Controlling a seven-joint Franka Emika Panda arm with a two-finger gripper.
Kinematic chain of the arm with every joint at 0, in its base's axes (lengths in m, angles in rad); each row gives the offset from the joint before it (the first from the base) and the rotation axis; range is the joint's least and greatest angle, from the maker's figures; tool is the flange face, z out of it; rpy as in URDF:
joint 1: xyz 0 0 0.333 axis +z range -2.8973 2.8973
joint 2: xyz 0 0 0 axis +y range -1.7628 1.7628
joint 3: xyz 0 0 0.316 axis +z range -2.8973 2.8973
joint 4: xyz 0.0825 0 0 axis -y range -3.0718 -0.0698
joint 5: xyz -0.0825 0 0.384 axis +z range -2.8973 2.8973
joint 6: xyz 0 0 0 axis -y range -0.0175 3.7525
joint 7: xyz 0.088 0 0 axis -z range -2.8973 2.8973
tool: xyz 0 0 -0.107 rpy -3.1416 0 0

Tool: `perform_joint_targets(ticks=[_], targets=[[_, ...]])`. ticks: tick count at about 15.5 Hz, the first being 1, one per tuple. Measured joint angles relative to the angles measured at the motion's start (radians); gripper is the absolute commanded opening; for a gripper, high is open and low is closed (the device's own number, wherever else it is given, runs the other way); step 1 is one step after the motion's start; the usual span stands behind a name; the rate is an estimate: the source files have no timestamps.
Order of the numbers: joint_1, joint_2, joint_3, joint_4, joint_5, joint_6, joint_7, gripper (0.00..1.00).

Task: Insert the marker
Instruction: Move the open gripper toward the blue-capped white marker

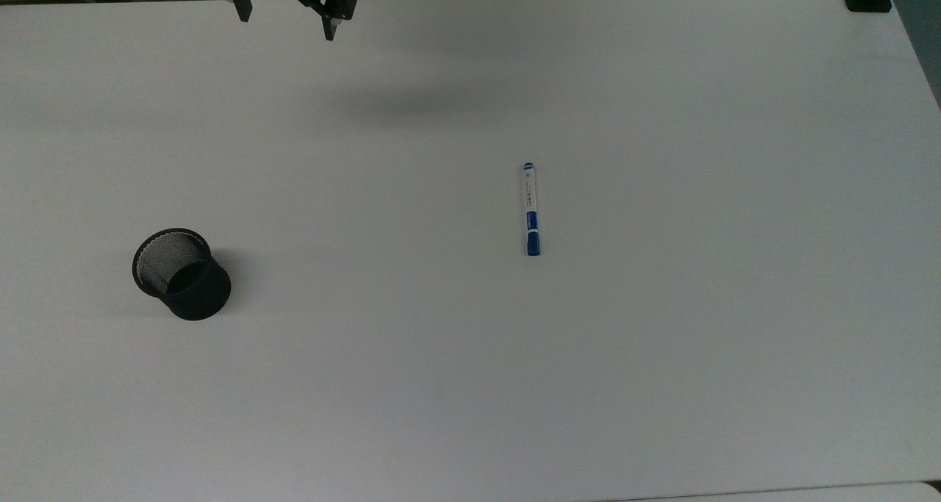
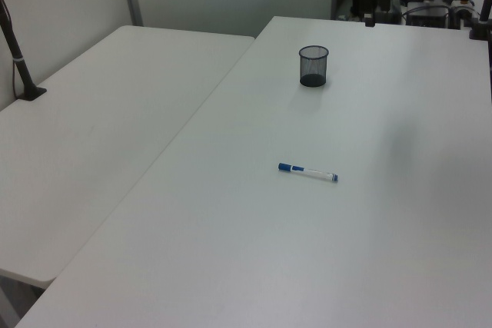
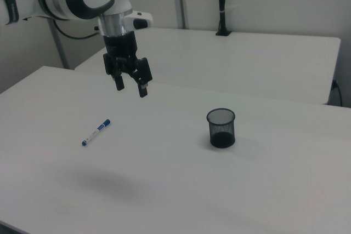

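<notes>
Overhead, the hand (image 3: 130, 86) hangs with fingers apart, well away from the marker (image 1: 531, 208) lying flat on the desk (image 1: 662, 340); a skewed pinch could roll it, and the mesh cup (image 1: 181, 273) seemingly stands empty.

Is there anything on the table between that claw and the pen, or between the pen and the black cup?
Nothing visible. The open gripper hangs above bare table; marker and cup lie apart with nothing between.
</notes>
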Motion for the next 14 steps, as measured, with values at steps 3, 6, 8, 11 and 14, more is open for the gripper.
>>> perform_joint_targets(ticks=[3,6,8,11,14], targets=[[0.013,0.000,0.002,0.000,0.058,-0.016,-0.010,1.00],[0.040,0.000,0.004,0.006,0.076,-0.023,-0.010,1.00],[0.037,0.000,0.004,0.010,0.076,-0.023,-0.010,1.00],[0.035,0.000,0.000,0.013,0.076,-0.023,-0.010,1.00],[0.035,0.000,0.000,0.013,0.076,-0.024,-0.010,1.00]])
